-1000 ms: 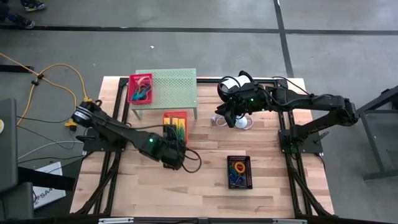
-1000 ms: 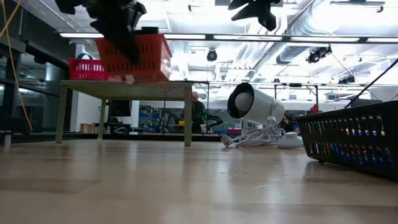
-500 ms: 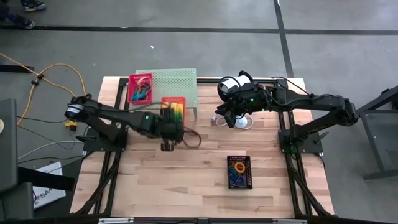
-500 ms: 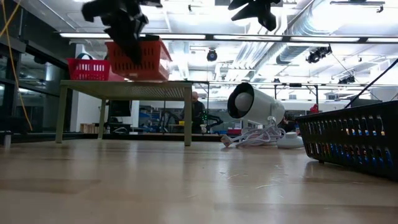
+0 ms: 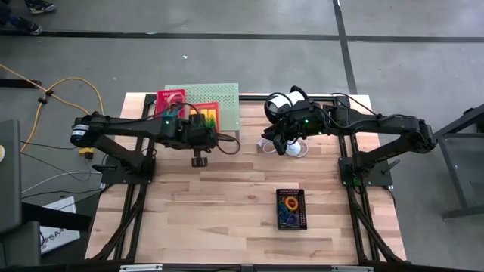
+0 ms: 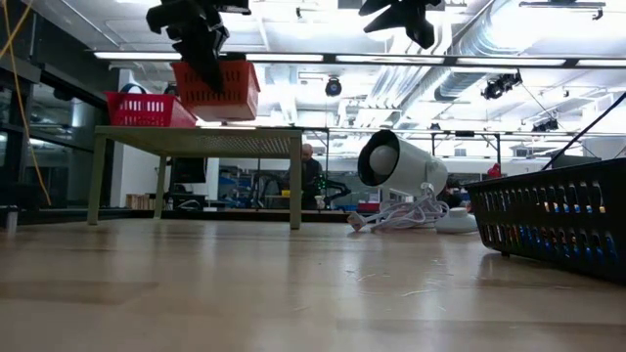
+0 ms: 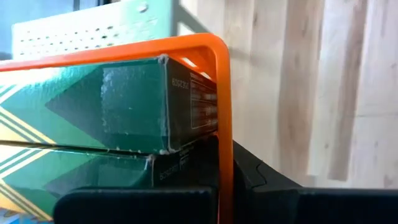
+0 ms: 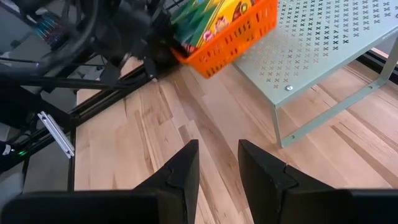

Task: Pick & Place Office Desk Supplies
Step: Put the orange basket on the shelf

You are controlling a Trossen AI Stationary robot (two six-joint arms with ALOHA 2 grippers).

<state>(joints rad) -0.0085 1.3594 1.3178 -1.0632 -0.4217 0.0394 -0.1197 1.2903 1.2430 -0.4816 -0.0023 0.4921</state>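
Observation:
An orange mesh basket [image 5: 206, 115] with flat green packs [image 7: 106, 106] hangs above the near part of the pale-green perforated stand [image 5: 225, 97], with my left gripper [image 5: 200, 130] shut on it. In the low view the basket [image 6: 217, 88] is clear of the stand top [image 6: 196, 137]. A red basket [image 5: 170, 106] stands on the stand's left part. A black basket [image 5: 290, 208] holding coloured loops rests on the table at the near right. My right gripper [image 8: 217, 168] hovers open above the white cylinder device [image 5: 281, 103], with nothing between its fingers. My left gripper pinches the orange basket's rim [image 7: 224, 134] on one side wall, near a corner, with one finger inside the basket and one finger [image 7: 255, 177] outside. The fingers slant down onto it. The basket hangs roughly level, lifted clear of the stand and the table.
The white cylinder device and its cable [image 6: 401, 217] lie at the far right of the table. The stand's legs [image 6: 295, 186] rest on the wood. Bare wooden tabletop [image 5: 227, 204] stretches between the stand and the near edge.
My left gripper has carried the orange basket toward the table's far edge and a little upward, from over the table in front of the stand to above the stand's near part. The basket stays level and lifted throughout.

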